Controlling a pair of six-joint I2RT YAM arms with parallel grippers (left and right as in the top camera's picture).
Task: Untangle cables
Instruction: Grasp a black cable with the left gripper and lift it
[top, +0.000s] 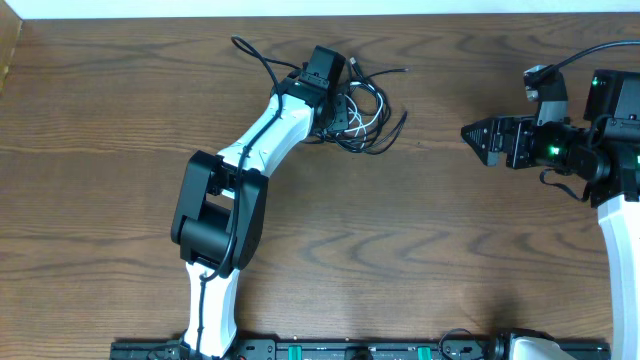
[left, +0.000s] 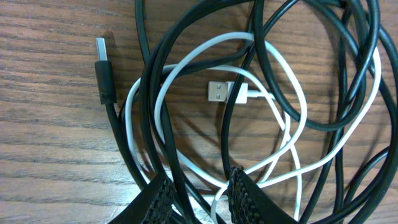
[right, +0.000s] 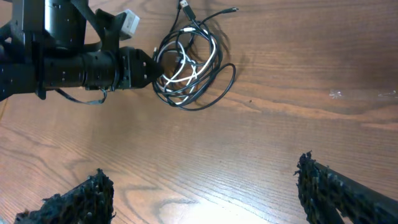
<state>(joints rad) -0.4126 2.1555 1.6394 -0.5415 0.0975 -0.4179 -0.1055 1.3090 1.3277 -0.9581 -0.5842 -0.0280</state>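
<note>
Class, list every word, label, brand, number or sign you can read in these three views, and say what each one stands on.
None: no view shows any readable text.
black USB plug: no marking visible.
white USB plug: no marking visible.
table: wood grain only, no label.

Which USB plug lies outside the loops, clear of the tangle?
The black USB plug, lying apart on bare wood; the white plug sits ringed by the cables.
</note>
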